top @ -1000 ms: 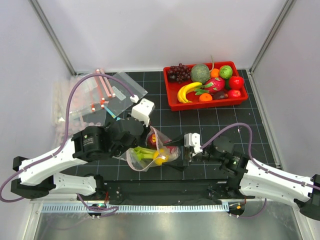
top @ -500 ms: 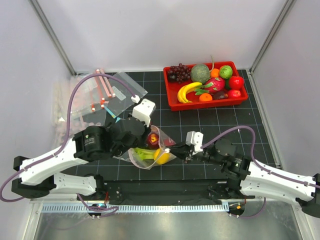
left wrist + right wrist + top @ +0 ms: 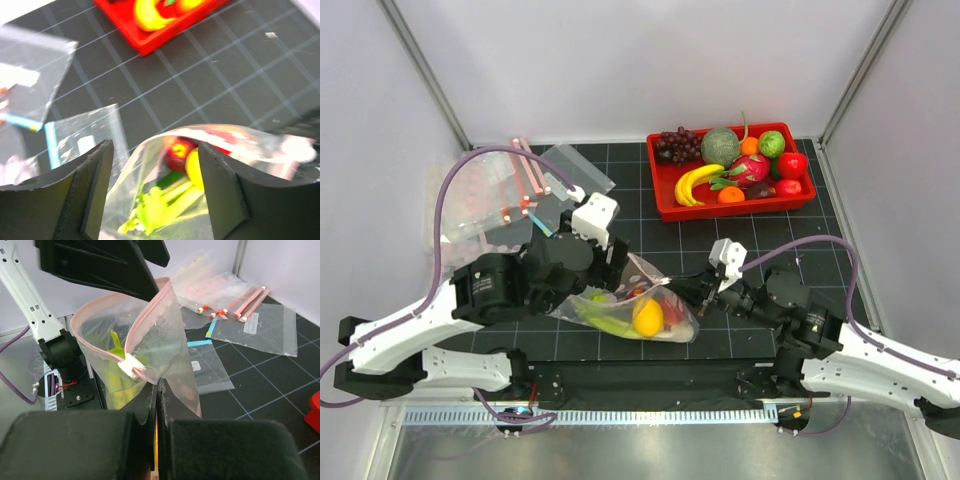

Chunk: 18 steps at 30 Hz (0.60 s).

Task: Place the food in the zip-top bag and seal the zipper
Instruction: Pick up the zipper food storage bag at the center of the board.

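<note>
The zip-top bag (image 3: 620, 312) lies near the front middle, partly lifted, with food inside: a lemon (image 3: 648, 318), a red apple (image 3: 176, 150), celery (image 3: 150, 212) and a dark green piece (image 3: 171, 178). My right gripper (image 3: 692, 297) is shut on the bag's right edge (image 3: 172, 355). The pink zipper (image 3: 150, 310) loops open above a white slider (image 3: 131, 366). My left gripper (image 3: 156, 147) stands open over the bag's left part, one finger on each side, holding nothing.
A red tray (image 3: 665, 205) at the back right holds a banana (image 3: 695, 183), grapes (image 3: 677, 145) and other toy produce. Spare clear bags (image 3: 515, 190) lie at the back left. A loose bag (image 3: 82, 137) lies just left of the filled one.
My left gripper has opened and let go of the bag. My right gripper shut on the bag's right edge and drew it right, so the bag now leans toward that side.
</note>
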Motion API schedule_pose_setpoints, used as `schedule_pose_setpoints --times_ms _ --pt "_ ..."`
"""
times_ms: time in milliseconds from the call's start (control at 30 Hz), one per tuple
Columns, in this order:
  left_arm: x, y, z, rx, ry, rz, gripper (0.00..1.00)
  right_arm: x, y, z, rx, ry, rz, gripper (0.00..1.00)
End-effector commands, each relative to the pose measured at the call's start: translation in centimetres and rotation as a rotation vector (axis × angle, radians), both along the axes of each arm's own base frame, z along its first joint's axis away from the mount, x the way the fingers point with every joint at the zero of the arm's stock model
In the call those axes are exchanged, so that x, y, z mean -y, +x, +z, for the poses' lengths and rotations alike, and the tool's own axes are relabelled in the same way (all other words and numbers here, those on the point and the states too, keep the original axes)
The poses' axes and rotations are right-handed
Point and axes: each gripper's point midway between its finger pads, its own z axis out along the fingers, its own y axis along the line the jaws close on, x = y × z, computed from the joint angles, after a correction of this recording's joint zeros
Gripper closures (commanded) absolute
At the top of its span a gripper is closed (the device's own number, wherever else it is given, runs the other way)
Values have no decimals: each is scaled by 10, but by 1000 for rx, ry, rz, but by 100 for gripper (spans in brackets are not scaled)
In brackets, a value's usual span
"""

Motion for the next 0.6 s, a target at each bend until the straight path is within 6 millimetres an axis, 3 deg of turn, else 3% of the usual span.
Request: schedule_pose_setpoints --times_ms 0,100,300,400,567 --pt "25 -14 34 46 -124 -176 28 3 4 27 -31 63 -37 99" --pt "47 -30 37 62 -172 -332 24 2 3 27 -44 51 -34 99" --pt "61 -50 51 135 -222 -519 21 -4 6 23 -61 28 -31 99" --pt "73 -65 44 123 -211 -627 20 -10 0 21 -69 14 11 99" --pt "87 -63 15 112 -87 -646 21 -12 -3 23 -80 22 30 99"
